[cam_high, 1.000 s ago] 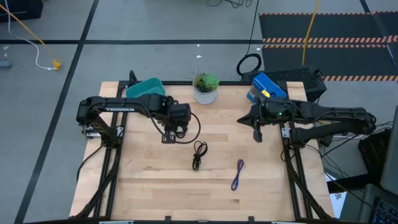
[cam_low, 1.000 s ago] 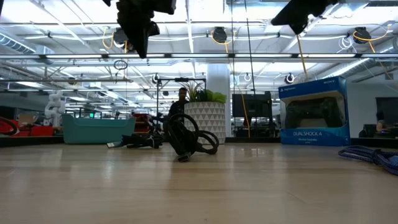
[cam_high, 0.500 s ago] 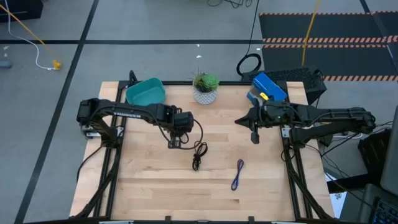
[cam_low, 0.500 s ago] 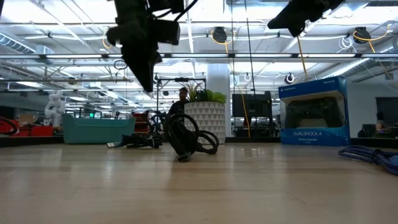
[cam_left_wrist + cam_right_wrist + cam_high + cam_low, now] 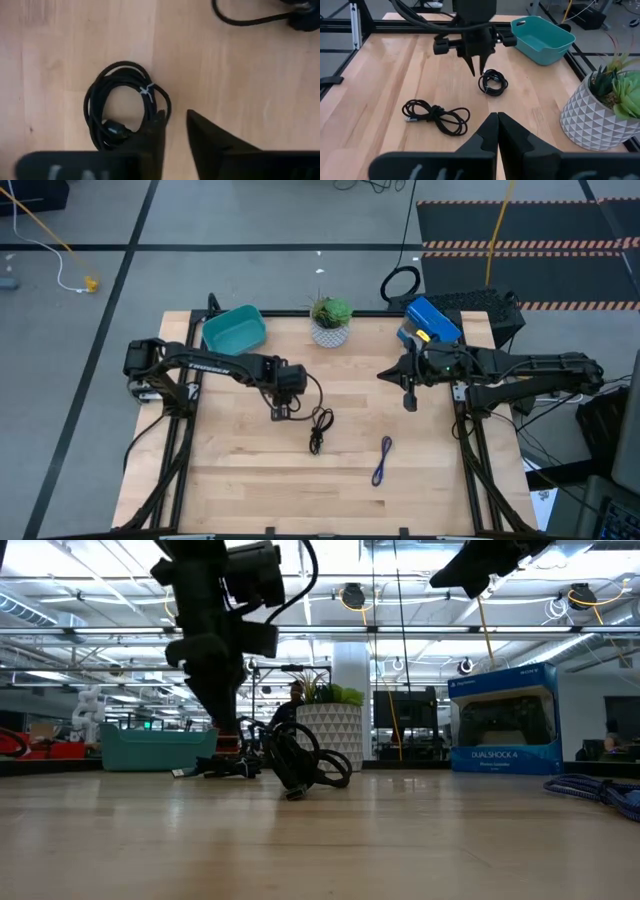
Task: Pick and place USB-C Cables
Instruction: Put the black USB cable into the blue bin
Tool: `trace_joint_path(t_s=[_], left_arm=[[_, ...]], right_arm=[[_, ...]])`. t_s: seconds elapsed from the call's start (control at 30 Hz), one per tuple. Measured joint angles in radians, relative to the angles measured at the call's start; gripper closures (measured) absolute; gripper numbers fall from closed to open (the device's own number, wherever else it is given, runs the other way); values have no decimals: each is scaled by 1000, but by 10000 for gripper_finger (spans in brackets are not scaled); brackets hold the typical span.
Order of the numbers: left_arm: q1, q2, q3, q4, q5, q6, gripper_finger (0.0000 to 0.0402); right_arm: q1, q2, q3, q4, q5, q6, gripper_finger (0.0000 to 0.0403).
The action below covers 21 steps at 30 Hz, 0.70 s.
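Note:
A round black coiled USB-C cable [image 5: 125, 105] lies flat on the wooden table, tied with a white twist. My left gripper [image 5: 175, 120] hangs just above its edge, pointing steeply down, with a narrow gap between its fingers; the right wrist view shows this gripper [image 5: 477, 70] clear of the coil [image 5: 493, 81]. The long-loop black cable [image 5: 319, 428] and the purple-blue cable [image 5: 381, 460] lie flat nearer the front edge. My right gripper [image 5: 408, 402] is shut and raised over the table's right half.
A teal bin [image 5: 233, 330] stands at the far left corner, a potted plant [image 5: 330, 320] at the far middle and a blue box [image 5: 432, 320] at the far right. Bare wood lies along the table's front.
My left gripper has come down from high above the table toward the coiled black cable, still pointing steeply down. The cables have not moved.

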Motion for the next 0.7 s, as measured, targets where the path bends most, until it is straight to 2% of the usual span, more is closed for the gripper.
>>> trace_joint_path(t_s=[0.17,0.3,0.5,0.7], left_arm=[[8,0,-59,100,5,34,238],[8,0,-92,138,7,41,214],[21,0,-159,234,7,67,210],[29,0,-207,304,6,86,239]], right_arm=[[0,0,0,0,0,0,403],[0,0,0,0,0,0,403],[0,0,0,0,0,0,403],[0,0,0,0,-1,0,403]])
